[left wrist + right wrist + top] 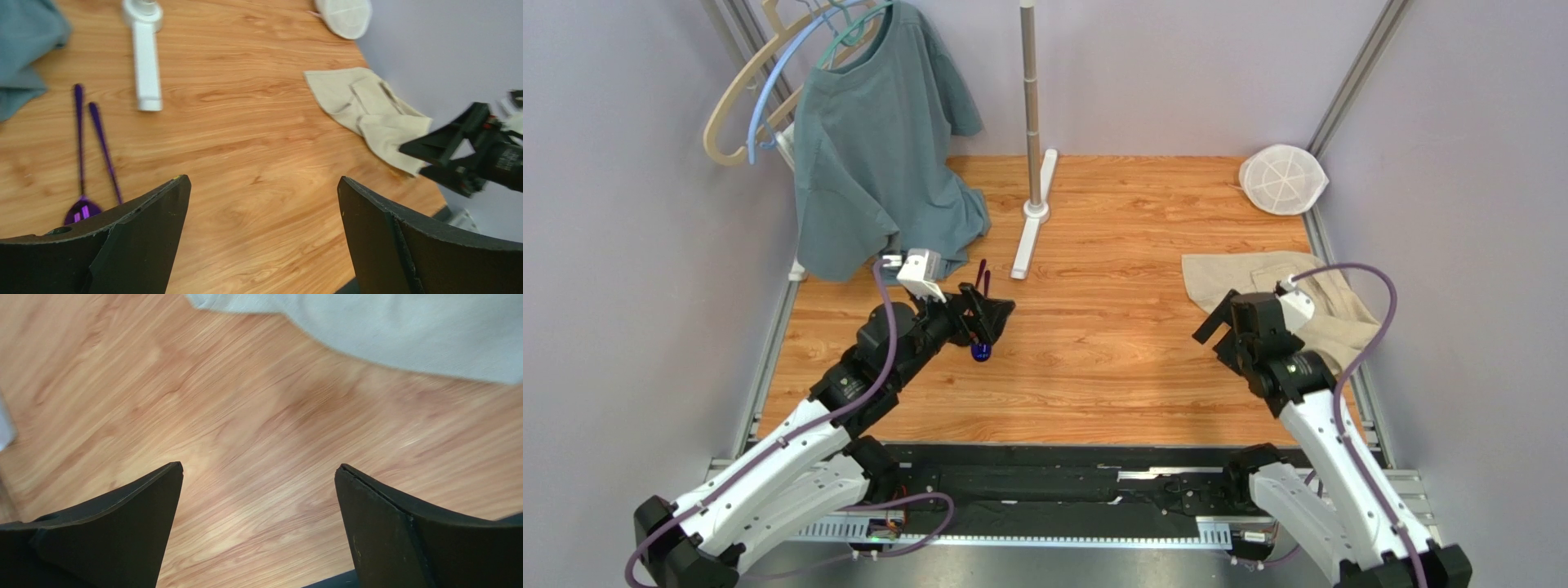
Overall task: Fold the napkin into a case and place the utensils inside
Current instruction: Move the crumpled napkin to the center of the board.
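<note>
The beige napkin (1259, 279) lies crumpled and partly folded at the right of the wooden table, its right part under my right arm. It also shows in the left wrist view (368, 110) and as a pale blur in the right wrist view (399, 331). Two purple spoons (83, 208) lie side by side, handles pointing away; in the top view one purple bowl (981, 353) shows just under my left gripper (987, 316). My left gripper (263, 180) is open and empty beside the spoons. My right gripper (1220, 321) is open and empty, just left of the napkin (259, 467).
A grey-green T-shirt (879, 135) hangs on hangers at the back left. A metal pole on a white base (1032, 221) stands at the back centre. A white mesh disc (1281, 178) lies at the back right. Grey walls close both sides.
</note>
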